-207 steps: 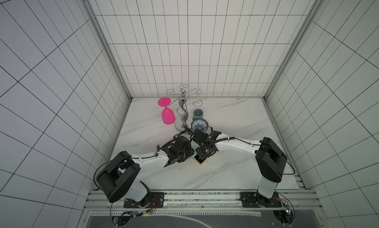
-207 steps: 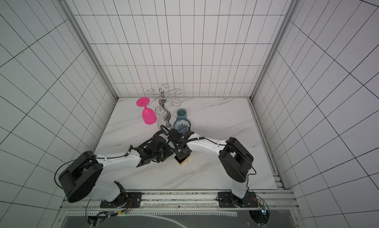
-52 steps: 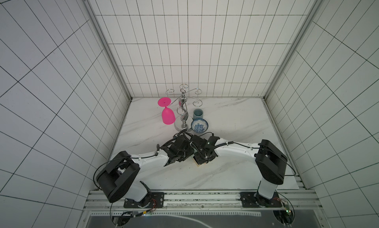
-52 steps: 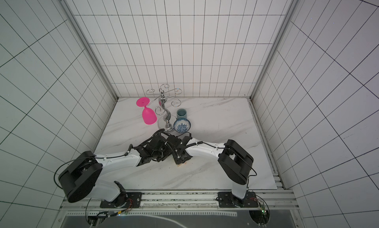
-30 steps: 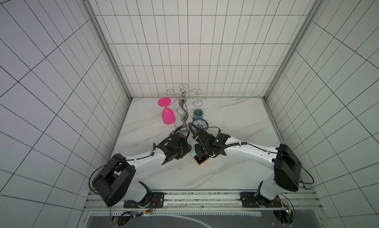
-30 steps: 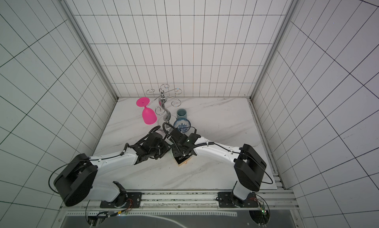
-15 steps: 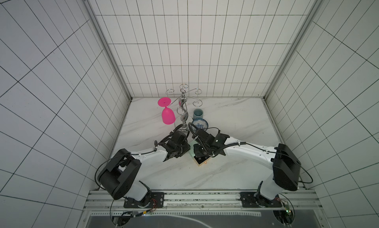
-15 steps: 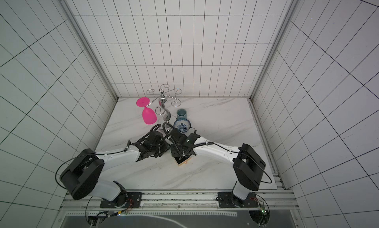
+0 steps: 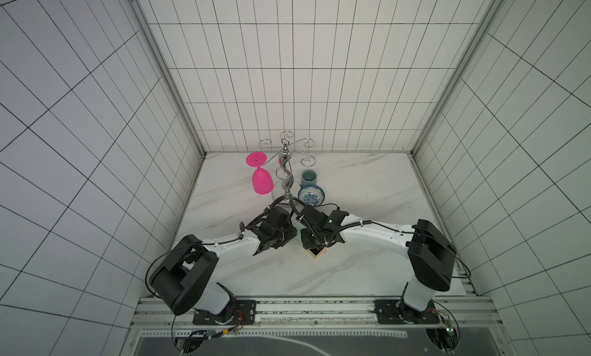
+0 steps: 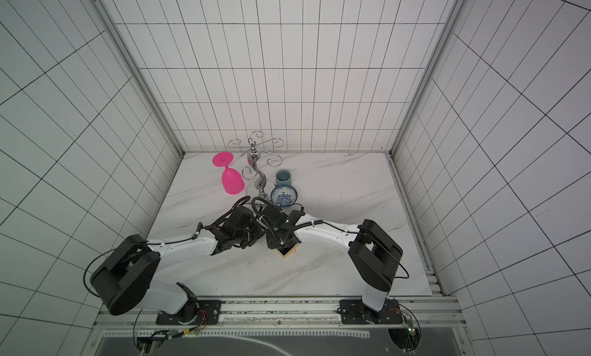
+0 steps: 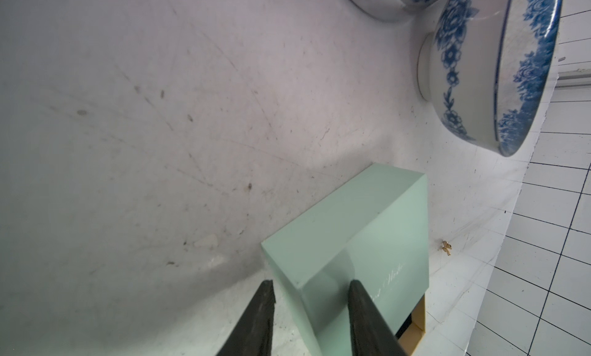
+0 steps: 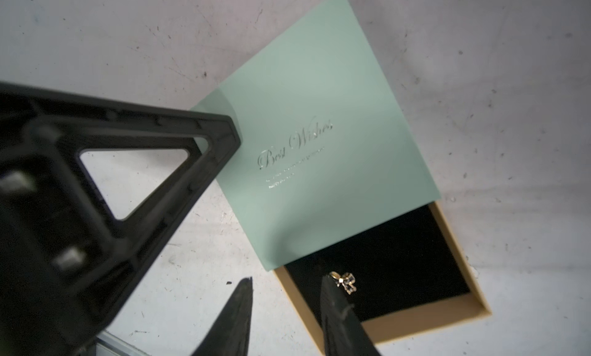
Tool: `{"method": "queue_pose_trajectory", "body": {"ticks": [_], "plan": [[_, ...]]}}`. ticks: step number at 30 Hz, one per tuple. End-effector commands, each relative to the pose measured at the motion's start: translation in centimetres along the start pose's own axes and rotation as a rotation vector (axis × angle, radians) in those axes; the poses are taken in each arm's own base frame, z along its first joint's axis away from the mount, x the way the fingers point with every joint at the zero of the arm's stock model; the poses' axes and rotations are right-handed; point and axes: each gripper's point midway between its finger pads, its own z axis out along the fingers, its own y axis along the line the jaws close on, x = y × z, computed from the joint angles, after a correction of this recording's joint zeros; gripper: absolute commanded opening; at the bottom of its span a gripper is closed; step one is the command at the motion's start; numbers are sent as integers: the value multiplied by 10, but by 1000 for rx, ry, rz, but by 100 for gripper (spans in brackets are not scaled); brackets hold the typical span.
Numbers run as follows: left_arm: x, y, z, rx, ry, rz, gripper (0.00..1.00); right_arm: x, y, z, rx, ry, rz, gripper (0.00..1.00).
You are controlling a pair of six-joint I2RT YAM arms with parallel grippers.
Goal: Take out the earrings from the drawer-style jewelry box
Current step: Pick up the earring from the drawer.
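Note:
The drawer-style jewelry box (image 12: 323, 120) is a mint-green sleeve with silver script, lying flat on the marble. Its tan, black-lined drawer (image 12: 447, 242) is pulled partway out, and shows past the wrists in both top views (image 9: 316, 254) (image 10: 286, 254). One golden earring (image 12: 344, 281) lies on the black lining. Another earring (image 11: 446, 247) lies on the table beside the box. My left gripper (image 11: 311, 282) is shut on a corner of the sleeve, one finger over the lid, the other at the side wall. My right gripper (image 12: 287, 278) is open, straddling the drawer's wall, one finger beside the earring inside.
A blue-and-white bowl (image 9: 311, 196) (image 11: 489, 69) stands just behind the box. Farther back are a grey-blue cup (image 9: 309, 177) and a chrome stand (image 9: 286, 178) with a pink glass (image 9: 262, 183) hanging from it. Tiled walls close in the table's sides and back.
My left gripper's jaws have narrowed onto the box's corner over the last second. The right gripper has stayed over the open drawer, still open.

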Motion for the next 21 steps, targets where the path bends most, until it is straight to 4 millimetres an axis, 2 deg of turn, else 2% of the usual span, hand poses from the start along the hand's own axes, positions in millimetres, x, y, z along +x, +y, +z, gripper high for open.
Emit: {"method": "queue_pose_trajectory", "body": {"ticks": [1,7,21], "plan": [[1,2,-1,-3,-4,-14,39,21,-25,9,96,48,10,37],[2,1,1,-4,0,-7,39,17,-37,-2,152,4,-23,38],[2,-1,2,-4,0,-3,38,31,-36,7,132,62,-62,38]]}}
